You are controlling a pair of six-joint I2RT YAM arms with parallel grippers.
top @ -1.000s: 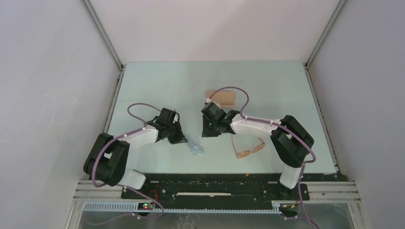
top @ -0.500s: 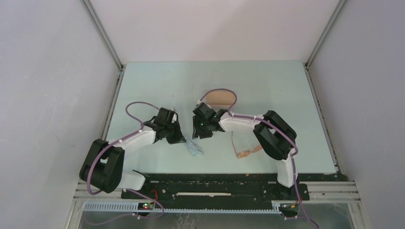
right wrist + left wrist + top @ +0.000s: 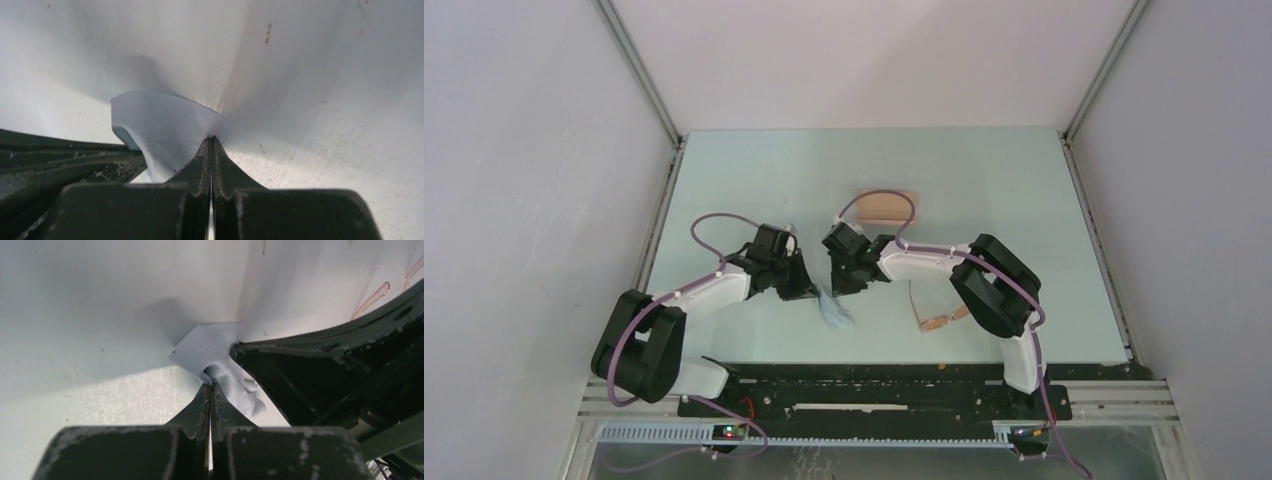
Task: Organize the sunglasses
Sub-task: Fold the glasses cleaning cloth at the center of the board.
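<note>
- Sunglasses [image 3: 938, 320]: lie on the table [image 3: 754, 170] right of centre, close to the near edge, just beside the right arm's elbow. Show amber lenses toward the near edge and one slim temple running toward the far edge. Sit apart from both claws, with nothing gripping them.
- Right claw [image 3: 839, 289]: reaches left of the sunglasses, near the middle of the table, tilted down toward the surface. Stands fully closed in the right wrist view [image 3: 212, 142], fingertips pressed together on a raised fold of the cloth [image 3: 165, 122].
- Left claw [image 3: 815, 294]: comes in from the left and meets the right claw tip to tip over the cloth [image 3: 835, 312]. Stands fully closed in the left wrist view [image 3: 210, 389], pinching a bunched corner of the cloth [image 3: 210, 346]. Nearly touches the right claw [image 3: 325, 372], which fills the right side of that view.
- Cloth: light blue, crumpled, held up between the two claws, with a loose end trailing on the surface toward the near edge.
- Case [image 3: 886, 206]: pink, lies beyond the right claw toward the far edge, partly crossed by that arm's purple cable [image 3: 879, 196].
</note>
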